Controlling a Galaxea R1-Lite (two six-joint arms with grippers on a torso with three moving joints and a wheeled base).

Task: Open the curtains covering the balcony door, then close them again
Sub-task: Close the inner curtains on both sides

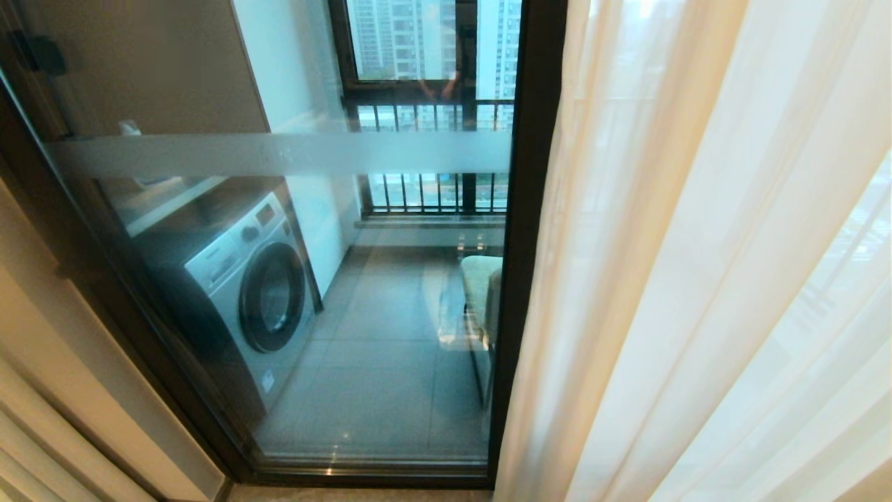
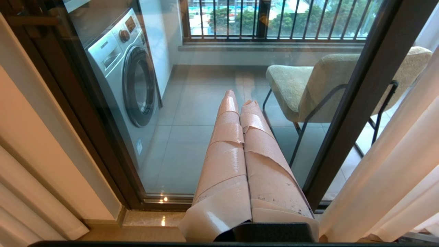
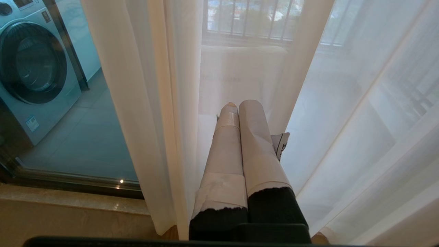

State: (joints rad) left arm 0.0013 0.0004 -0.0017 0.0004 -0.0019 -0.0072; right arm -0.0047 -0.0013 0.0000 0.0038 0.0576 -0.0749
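Note:
The balcony door (image 1: 313, 155) is a tall glass pane with a frosted band and a dark frame (image 1: 529, 209). Its left part is uncovered. White sheer curtains (image 1: 697, 279) hang over the right part, from the frame post to the right edge of the head view. A beige pleated panel (image 1: 35, 432) shows at the lower left. Neither gripper appears in the head view. In the left wrist view, my left gripper (image 2: 238, 99) is shut and empty, pointing at the bare glass (image 2: 192, 137). My right gripper (image 3: 240, 104) is also shut and empty, right in front of the sheer folds (image 3: 154, 103).
Behind the glass stand a washing machine (image 1: 258, 293) on the left and a padded chair (image 2: 308, 89) on the right, with a railed window (image 1: 432, 188) farther back. A stone sill (image 2: 151, 218) runs along the foot of the door.

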